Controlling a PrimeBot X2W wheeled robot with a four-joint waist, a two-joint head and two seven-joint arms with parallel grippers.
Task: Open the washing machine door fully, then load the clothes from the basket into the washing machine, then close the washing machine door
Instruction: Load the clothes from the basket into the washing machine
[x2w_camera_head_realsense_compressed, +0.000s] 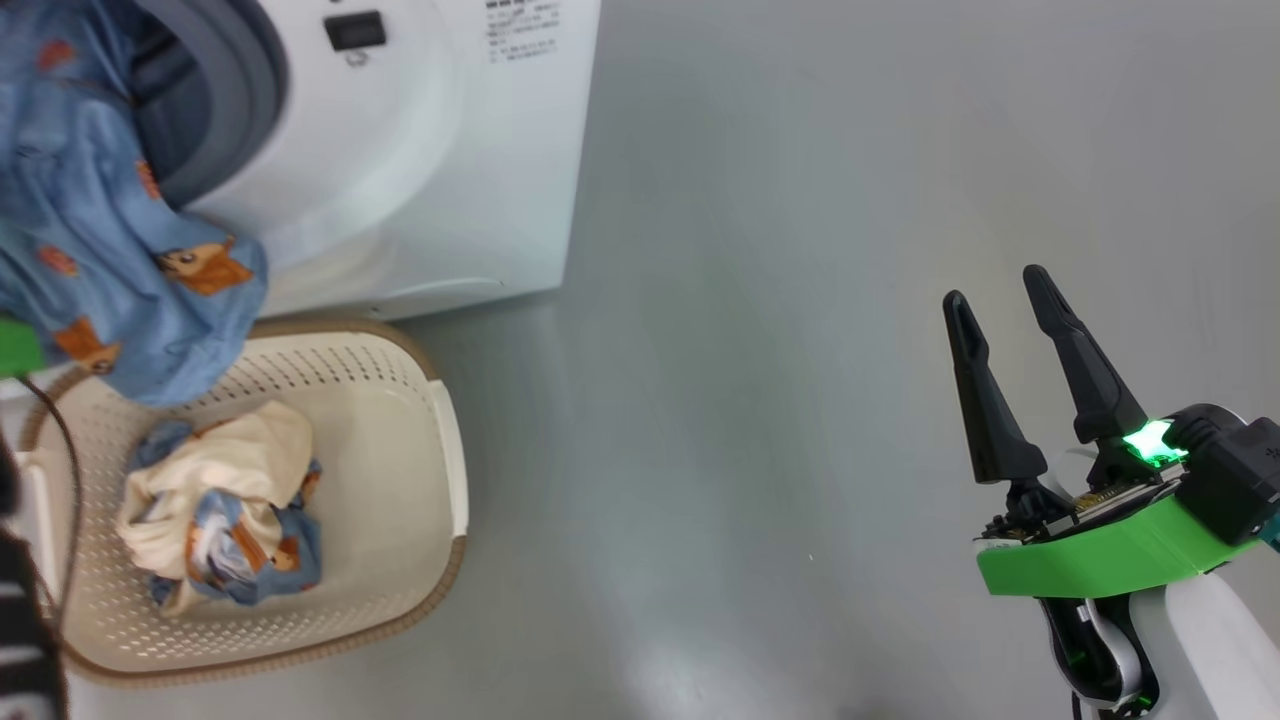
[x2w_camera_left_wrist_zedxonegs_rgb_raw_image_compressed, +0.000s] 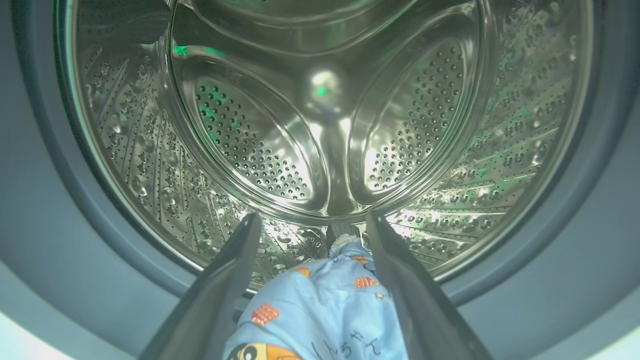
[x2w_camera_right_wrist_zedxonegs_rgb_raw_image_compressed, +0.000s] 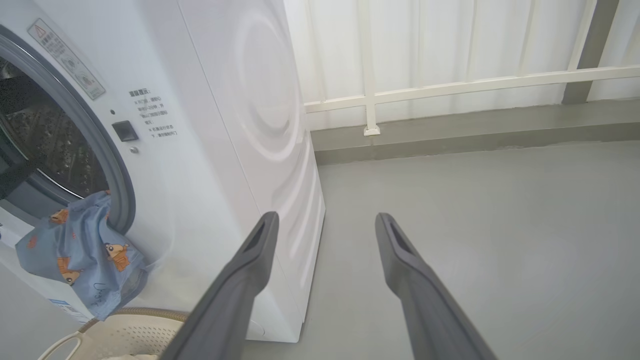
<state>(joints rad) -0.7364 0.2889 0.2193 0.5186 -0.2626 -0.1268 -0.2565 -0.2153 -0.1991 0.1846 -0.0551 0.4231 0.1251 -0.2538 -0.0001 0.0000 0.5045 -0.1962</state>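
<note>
The blue bear-print garment (x2w_camera_left_wrist_zedxonegs_rgb_raw_image_compressed: 325, 310) lies below the two fingers of the left claw (x2w_camera_left_wrist_zedxonegs_rgb_raw_image_compressed: 312, 220). It bunches up from the wrist end and stops just short of the fingertips, and its edges sit below the fingers. Beyond the fingertips is the steel perforated drum (x2w_camera_left_wrist_zedxonegs_rgb_raw_image_compressed: 325, 125) of the washing machine (x2w_camera_head_realsense_compressed: 430, 180), with the grey-blue gasket (x2w_camera_left_wrist_zedxonegs_rgb_raw_image_compressed: 75, 225) ringing the claw on all sides. The claw therefore points straight into the mouth of the drum. The left claw's fingers are spread wide. The cloth rests loosely on the drum's lip and is not pinched, though the pictures do not show whether it hangs on any part of the hand. In the head view the same garment (x2w_camera_head_realsense_compressed: 90, 250) spills back out of the opening and drapes over the machine's front lip toward the basket (x2w_camera_head_realsense_compressed: 380, 450). The basket sits on the floor (x2w_camera_head_realsense_compressed: 800, 300) just below and behind the left claw. A crumpled bundle of cream and blue clothes (x2w_camera_head_realsense_compressed: 220, 520) lies on the basket's bottom. The right claw (x2w_camera_head_realsense_compressed: 995, 288) hangs well apart from all this, off to the far side of the machine over bare floor. Its fingers are fully spread, with nothing between them and nothing touching them. From the right claw (x2w_camera_right_wrist_zedxonegs_rgb_raw_image_compressed: 326, 218), the machine's white side panel (x2w_camera_right_wrist_zedxonegs_rgb_raw_image_compressed: 260, 125) stands ahead and to its left. The draped garment (x2w_camera_right_wrist_zedxonegs_rgb_raw_image_compressed: 85, 255) and the basket rim (x2w_camera_right_wrist_zedxonegs_rgb_raw_image_compressed: 145, 314) lie further left again.
</note>
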